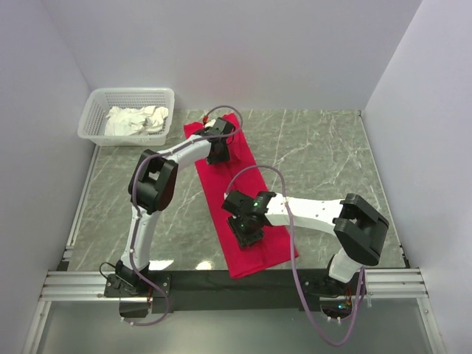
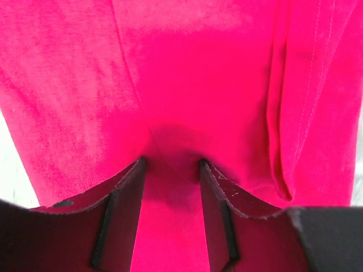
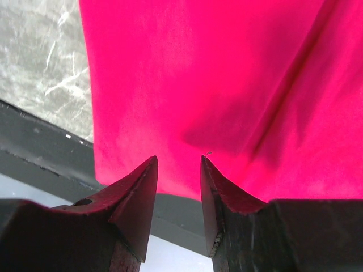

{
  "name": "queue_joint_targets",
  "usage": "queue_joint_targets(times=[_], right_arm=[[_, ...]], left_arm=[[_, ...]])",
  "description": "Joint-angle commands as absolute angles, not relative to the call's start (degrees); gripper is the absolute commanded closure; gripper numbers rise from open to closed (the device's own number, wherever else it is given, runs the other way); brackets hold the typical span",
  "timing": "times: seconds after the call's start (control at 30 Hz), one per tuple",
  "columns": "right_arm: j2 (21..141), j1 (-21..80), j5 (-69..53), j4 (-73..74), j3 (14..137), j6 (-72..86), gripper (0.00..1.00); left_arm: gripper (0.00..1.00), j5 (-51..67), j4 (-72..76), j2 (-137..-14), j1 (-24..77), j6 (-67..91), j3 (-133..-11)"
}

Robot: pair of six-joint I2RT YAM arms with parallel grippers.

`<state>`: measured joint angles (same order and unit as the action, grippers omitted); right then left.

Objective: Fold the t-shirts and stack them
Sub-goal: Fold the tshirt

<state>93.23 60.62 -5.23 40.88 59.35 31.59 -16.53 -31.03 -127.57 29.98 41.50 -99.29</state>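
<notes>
Red t-shirt [image 1: 217, 184]: folded into a long narrow strip, lying flat on the tabletop [image 1: 317, 155] – far end toward 12 o'clock, near end toward 6 o'clock, tilted a little so the far end leans to 11.
Near end of the strip: reaches the dark front edge [image 3: 45, 153] of the tabletop and, seen from the right wrist, hangs slightly over it.
Left tool [image 1: 219, 155]: down on the far end of the strip, at the 12 o'clock end.
Left tool state: jaws stand apart at a middling gap; the fingertips [image 2: 127, 198] press into the red cloth, which fills the gap and puckers into a small ridge just ahead of them.
Right tool [image 1: 247, 234]: over the near part of the strip, at the 6 o'clock end, close to the hem.
Right tool state: jaws apart at a middling gap – red cloth and the dark edge show between the fingers [image 3: 136, 192], with nothing clamped.
Creases: a lengthwise fold runs along the right of the left wrist view; soft diagonal folds cross the right wrist view.
White lattice basket [image 1: 90, 122]: at the far-left corner, about 10 o'clock, close beside the strip's far end.
Basket contents: crumpled white cloth [image 1: 136, 120].
</notes>
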Motion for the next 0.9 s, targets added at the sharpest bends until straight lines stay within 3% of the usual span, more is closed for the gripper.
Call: queue_joint_targets(times=[0.0,0.23,0.4,0.6,0.87], right_arm=[[91.0,60.8,-1.4,39.0,62.3,32.6,0.57],[88.5,57.6,3.0,37.0,61.3,34.2,0.57],[84.6,55.0,6.5,36.6,60.6,34.5,0.55],[78.6,50.1,6.9,37.2,57.3,34.5,0.42],[71.2,37.5,2.2,35.8,47.9,33.9,0.47]], left_arm=[[0.51,-17.8,-32.0,-132.3,27.1,38.6,-104.8],[0.43,-12.8,-29.1,-137.8,23.0,35.5,-113.5],[0.31,-9.2,-27.3,-138.0,22.6,33.6,-117.3],[0.11,-6.8,-25.0,-124.9,22.7,35.9,-107.6],[0.09,-12.1,-34.9,-99.3,28.4,45.3,-89.8]])
